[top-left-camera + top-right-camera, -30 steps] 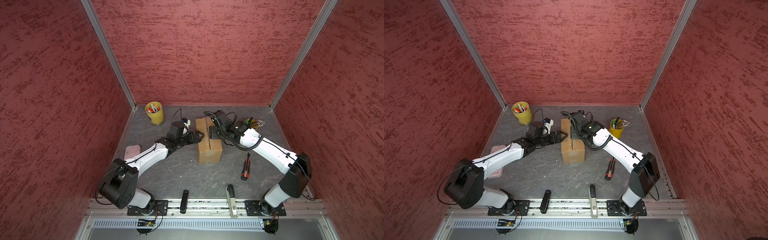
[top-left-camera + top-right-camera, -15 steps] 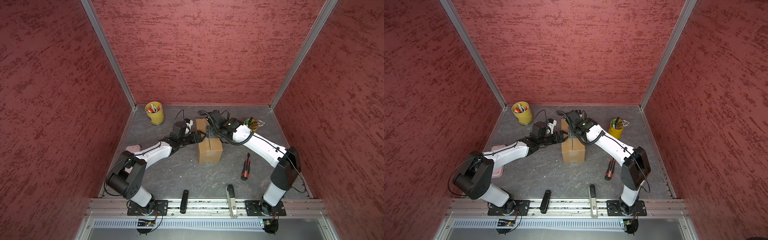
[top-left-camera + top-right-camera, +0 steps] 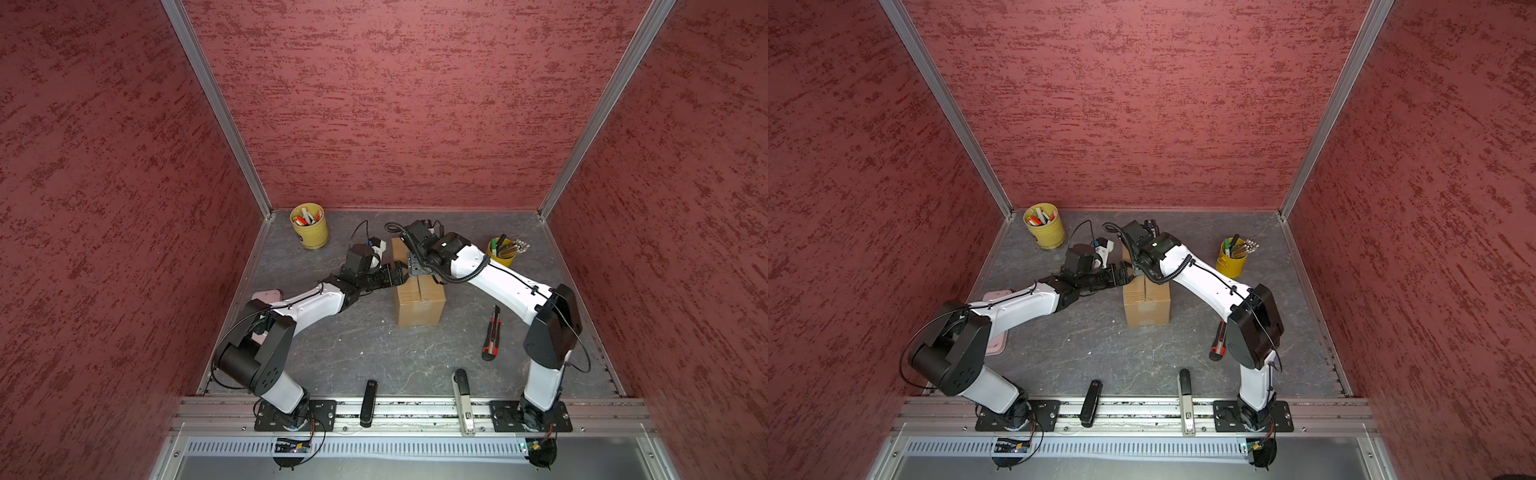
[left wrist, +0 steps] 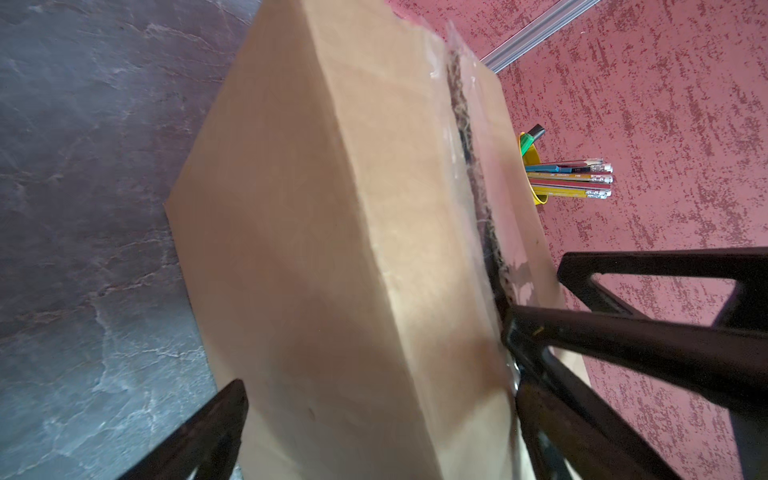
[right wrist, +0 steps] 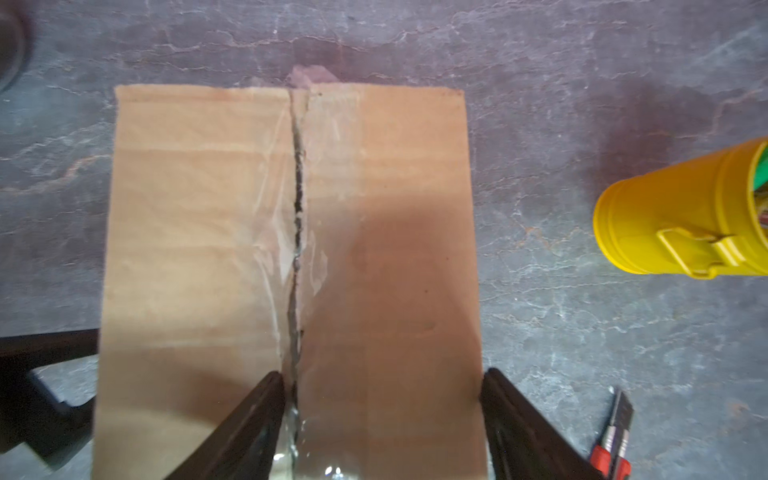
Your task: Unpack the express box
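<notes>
Express box (image 3: pixel 419 305) sits mid table (image 3: pixel 365 349), cut seam (image 5: pixel 297 208) up, right gripper (image 5: pixel 382 374) spread over its right top flap from seam to outer edge, left gripper (image 4: pixel 374 353) spread wide across the left half, yellow pen cup (image 5: pixel 673 216) and utility knife (image 3: pixel 492 334) off right.

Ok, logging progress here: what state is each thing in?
Box: flaps down, seam tape slit.
Left gripper: open, astride left flap.
Right gripper: open, astride right flap.
Knife: lying loose.
Marker cup: standing.
Pencil cup: standing.
Black stapler: shut.
Grey stapler: shut.
</notes>
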Controlling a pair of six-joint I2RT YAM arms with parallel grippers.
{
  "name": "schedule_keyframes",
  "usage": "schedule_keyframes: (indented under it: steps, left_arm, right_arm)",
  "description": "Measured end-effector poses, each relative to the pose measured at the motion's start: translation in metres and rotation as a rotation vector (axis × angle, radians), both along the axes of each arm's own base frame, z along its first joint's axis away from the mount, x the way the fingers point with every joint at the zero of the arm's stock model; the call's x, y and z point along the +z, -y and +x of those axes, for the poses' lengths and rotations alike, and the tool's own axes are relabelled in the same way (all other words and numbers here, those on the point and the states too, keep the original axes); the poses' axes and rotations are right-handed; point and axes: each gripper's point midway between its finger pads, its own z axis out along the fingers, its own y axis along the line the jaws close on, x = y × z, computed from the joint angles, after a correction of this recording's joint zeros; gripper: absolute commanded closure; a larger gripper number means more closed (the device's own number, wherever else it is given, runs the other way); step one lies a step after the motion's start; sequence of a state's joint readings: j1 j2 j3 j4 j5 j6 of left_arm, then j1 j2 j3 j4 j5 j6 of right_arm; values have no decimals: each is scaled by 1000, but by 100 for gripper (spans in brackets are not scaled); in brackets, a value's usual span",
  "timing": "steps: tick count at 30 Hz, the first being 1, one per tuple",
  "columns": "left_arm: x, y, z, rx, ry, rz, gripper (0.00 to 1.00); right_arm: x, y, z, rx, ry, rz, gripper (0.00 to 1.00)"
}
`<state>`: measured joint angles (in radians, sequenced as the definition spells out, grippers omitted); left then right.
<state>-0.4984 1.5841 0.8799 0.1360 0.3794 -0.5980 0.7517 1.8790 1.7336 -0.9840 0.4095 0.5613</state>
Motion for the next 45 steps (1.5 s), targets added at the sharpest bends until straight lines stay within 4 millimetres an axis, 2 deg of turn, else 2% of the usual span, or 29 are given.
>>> schedule_keyframes:
  steps: [15, 26, 37, 45]
  left_arm:
    - [-5, 3, 5, 6, -3, -17, 0]
    - [-1, 7, 6, 0, 13, -33, 0]
    - [-5, 7, 5, 5, 6, -35, 0]
    - [-6, 8, 6, 8, 3, -43, 0]
  right_arm:
    - [-2, 9, 6, -37, 18, -107, 24]
    - [14, 15, 6, -40, 31, -140, 25]
    - [23, 20, 5, -28, 29, -166, 26]
    - [21, 21, 11, -34, 27, -143, 24]
